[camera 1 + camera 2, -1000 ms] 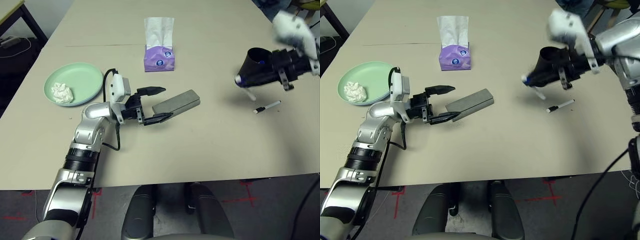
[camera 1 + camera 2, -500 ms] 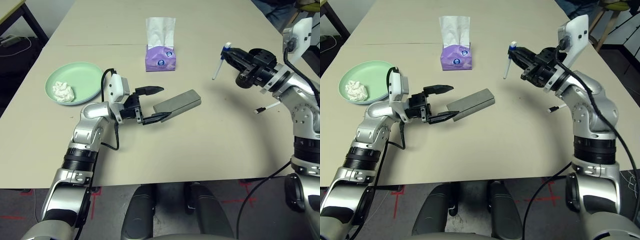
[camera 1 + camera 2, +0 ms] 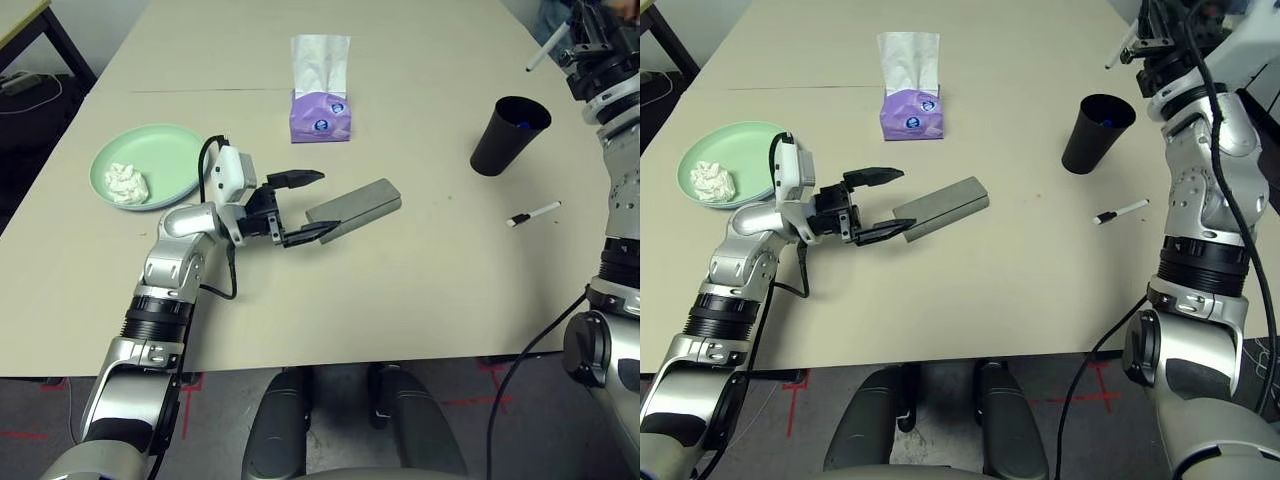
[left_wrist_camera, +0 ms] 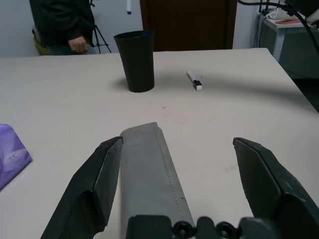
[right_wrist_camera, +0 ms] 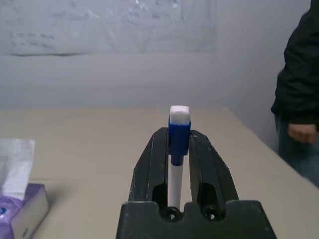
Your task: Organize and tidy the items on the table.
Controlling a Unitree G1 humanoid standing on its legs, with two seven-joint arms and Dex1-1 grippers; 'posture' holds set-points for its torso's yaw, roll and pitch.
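Note:
My left gripper (image 3: 314,205) stands open, its fingers (image 4: 94,184) on either side of the near end of the grey-green glasses case (image 3: 356,203), which lies flat on the table (image 3: 400,290). High at the far right, my right gripper (image 5: 178,144) is shut on a white marker pen with a blue band (image 5: 178,127). The black cup (image 3: 507,135) stands upright below it with something blue inside. Another white marker pen (image 3: 533,213) lies near the cup. A mint green plate (image 3: 160,155) at the left holds crumpled white tissue (image 3: 125,184).
A purple tissue box (image 3: 320,112) with a white sheet sticking up stands at the middle back. A dark-framed side desk (image 3: 30,30) is beyond the table's far left corner. A person in dark clothes (image 5: 299,94) stands beyond the table's right side.
My right arm has swung up and back to the far right with the pen in its grip. The black cup now stands clear and upright. The left arm has stayed put.

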